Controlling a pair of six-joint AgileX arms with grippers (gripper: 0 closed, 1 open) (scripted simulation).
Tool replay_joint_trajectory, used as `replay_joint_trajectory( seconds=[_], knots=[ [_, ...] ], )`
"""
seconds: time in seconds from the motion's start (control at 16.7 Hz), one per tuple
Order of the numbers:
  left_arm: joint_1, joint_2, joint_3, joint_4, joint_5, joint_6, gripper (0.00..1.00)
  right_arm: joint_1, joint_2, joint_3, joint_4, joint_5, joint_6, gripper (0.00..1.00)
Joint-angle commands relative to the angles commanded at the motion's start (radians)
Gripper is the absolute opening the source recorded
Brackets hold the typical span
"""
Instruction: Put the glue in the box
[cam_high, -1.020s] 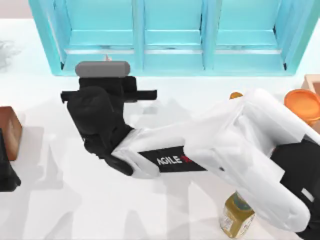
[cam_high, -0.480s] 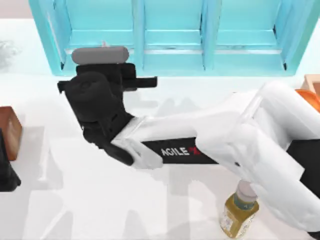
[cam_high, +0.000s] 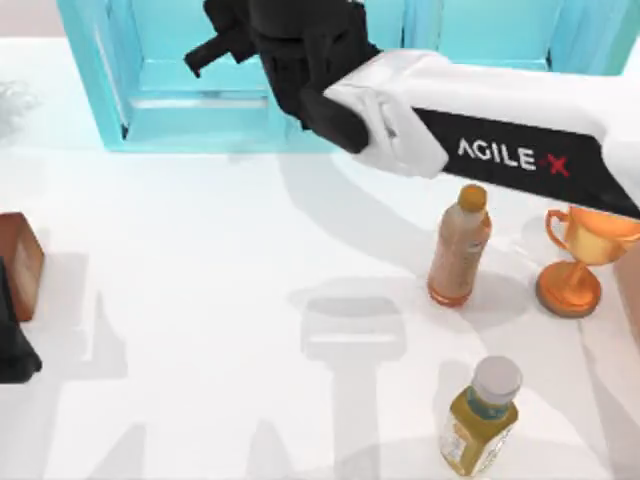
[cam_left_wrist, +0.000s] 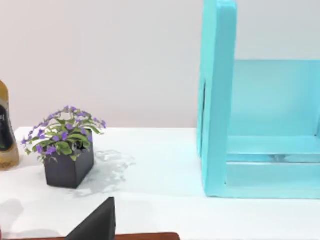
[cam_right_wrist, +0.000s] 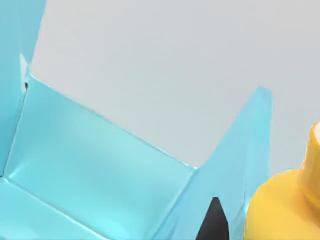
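The glue (cam_right_wrist: 282, 202) sits right at the right gripper's fingers in the right wrist view: yellow-orange body close up, one dark fingertip (cam_right_wrist: 214, 220) just beside it, so it reads as clamped in the grip, though the contact itself is not fully visible. Just past the fingertip, a turquoise wall and divider of the box (cam_right_wrist: 100, 170) with an open compartment beyond. From above, the right gripper (cam_high: 285, 40) is a black mass over the box (cam_high: 100, 80), above the left-to-middle compartments; the glue is hidden under it there. Its white arm runs back from the wrist toward the table's right side. Well behind the fingers, out on the table: a tan bottle with orange cap (cam_high: 458, 245) upright, an orange trophy cup (cam_high: 575, 260) beside it, a yellow juice bottle with grey cap (cam_high: 480, 415) nearer the front edge. Left gripper (cam_high: 12, 340) parked at the table's left edge next to a brown block (cam_high: 20, 262); can't tell its finger state. Left wrist view shows a purple-flowered plant in a dark pot (cam_left_wrist: 67, 150) and the box's end wall.
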Motion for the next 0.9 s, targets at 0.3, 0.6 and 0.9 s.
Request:
replay_joint_trajectory(
  seconds=[0.3, 0.6, 0.9],
  knots=[
    [0.000, 0.000, 0.000, 0.000, 0.000, 0.000, 1.00, -0.268, -0.192, -0.012, -0.370, -0.423, -0.475, 0.00],
    [0.000, 0.000, 0.000, 0.000, 0.000, 0.000, 1.00, -0.615, -0.307, -0.084, -0.801, -0.871, -1.011, 0.00],
    [0.000, 0.000, 0.000, 0.000, 0.000, 0.000, 1.00, -1.017, -0.308, -0.212, -1.227, -1.281, -1.531, 0.00]
  ],
)
